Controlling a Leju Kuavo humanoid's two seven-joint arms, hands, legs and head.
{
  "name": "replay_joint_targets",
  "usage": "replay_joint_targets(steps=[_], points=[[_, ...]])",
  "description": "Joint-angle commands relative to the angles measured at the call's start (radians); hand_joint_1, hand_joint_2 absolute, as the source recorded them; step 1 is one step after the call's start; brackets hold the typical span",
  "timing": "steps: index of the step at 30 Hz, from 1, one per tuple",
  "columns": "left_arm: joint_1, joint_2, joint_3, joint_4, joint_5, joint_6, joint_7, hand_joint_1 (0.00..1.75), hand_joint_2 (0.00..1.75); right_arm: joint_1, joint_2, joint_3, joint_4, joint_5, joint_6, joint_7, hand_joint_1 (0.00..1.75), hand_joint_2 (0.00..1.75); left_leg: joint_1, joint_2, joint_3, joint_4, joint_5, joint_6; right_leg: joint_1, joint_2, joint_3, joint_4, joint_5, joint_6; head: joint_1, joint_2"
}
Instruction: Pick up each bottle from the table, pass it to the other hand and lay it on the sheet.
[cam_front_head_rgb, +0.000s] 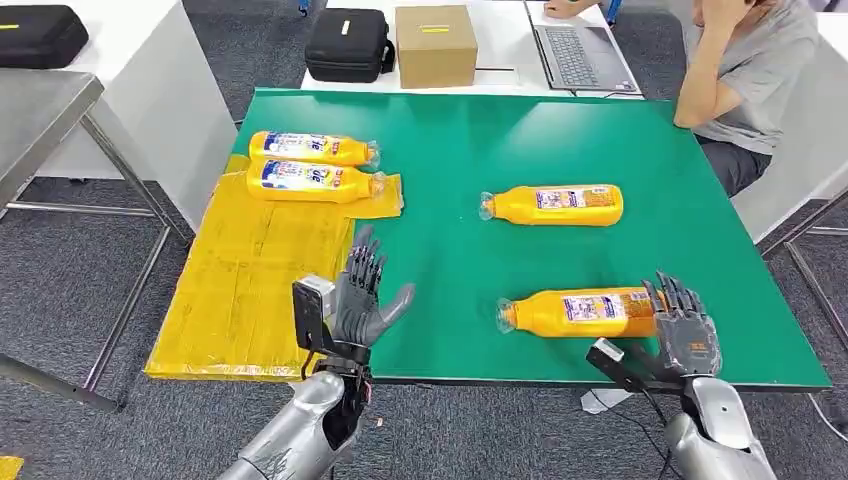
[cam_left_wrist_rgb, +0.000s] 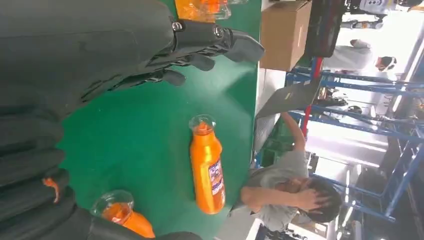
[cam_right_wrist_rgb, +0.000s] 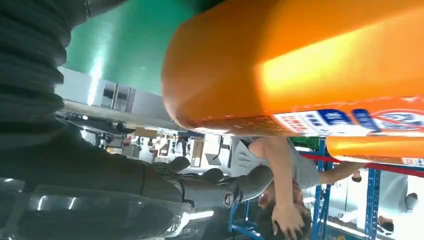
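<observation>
1. Beyond the green table (cam_front_head_rgb: 450, 140) we see a cardboard box (cam_front_head_rgb: 436, 45), a black case (cam_front_head_rgb: 349, 44), and a laptop (cam_front_head_rgb: 580, 50); a person (cam_front_head_rgb: 745, 70) in grey sits at the far right corner, head propped on a hand.
2. A yellow sheet (cam_front_head_rgb: 240, 290) covers the table's left edge and hangs over it. Nothing lies between the hands and the two bottles on bare green.
3. Four orange bottles lie on their sides, each with a clear cap and a blue-and-white label. Two lie touching at the sheet's far end: the far sheet bottle (cam_front_head_rgb: 312, 149) and the near sheet bottle (cam_front_head_rgb: 315, 182), caps pointing right.
4. The middle bottle (cam_front_head_rgb: 552, 204) lies mid-table, cap to the left. The front bottle (cam_front_head_rgb: 580, 312) lies near the front edge, cap to the left.
5. The labels' print is too small for us to read.
6. Our left hand (cam_front_head_rgb: 365, 295) is raised over the sheet's edge, fingers spread, holding nothing.
7. Our right hand (cam_front_head_rgb: 680, 325) stands at the front bottle's base with fingers upright; it is not gripping.
</observation>
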Motion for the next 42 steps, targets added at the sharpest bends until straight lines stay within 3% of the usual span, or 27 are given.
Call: replay_joint_targets(steps=[1, 19, 25, 42], points=[[-0.044, 0.012, -0.024, 0.073, 0.014, 0.001, -0.006, 0.00, 1.75, -0.071, 0.013, 0.054, 0.110, 0.012, -0.001, -0.008, 0.00, 1.75, 0.000, 0.002, 0.004, 0.000, -0.002, -0.002, 0.001, 0.001, 0.004, 0.000, -0.002, -0.002, 0.000, 0.000], [-0.035, 0.014, -0.021, 0.080, 0.025, 0.002, -0.014, 0.00, 1.75, -0.127, 0.033, 0.090, 0.197, 0.031, -0.004, -0.005, 0.00, 1.75, 0.001, 0.002, 0.003, -0.001, -0.001, -0.001, 0.001, 0.001, 0.003, -0.001, -0.001, -0.001, 0.000, 0.000], [-0.016, 0.022, -0.021, 0.080, 0.027, 0.012, -0.028, 0.00, 1.75, -0.151, 0.039, 0.097, 0.253, -0.018, -0.065, -0.068, 0.00, 1.75, 0.001, 0.003, 0.006, -0.001, -0.002, -0.002, 0.001, 0.002, 0.005, -0.001, -0.002, -0.002, 0.000, 0.000], [-0.019, 0.022, -0.017, 0.103, 0.023, -0.016, -0.028, 0.00, 1.75, -0.203, 0.049, 0.163, 0.377, 0.032, 0.000, -0.025, 0.00, 1.75, 0.001, 0.003, 0.006, -0.001, -0.002, -0.002, 0.001, 0.002, 0.005, -0.001, -0.001, -0.003, 0.000, 0.000]])
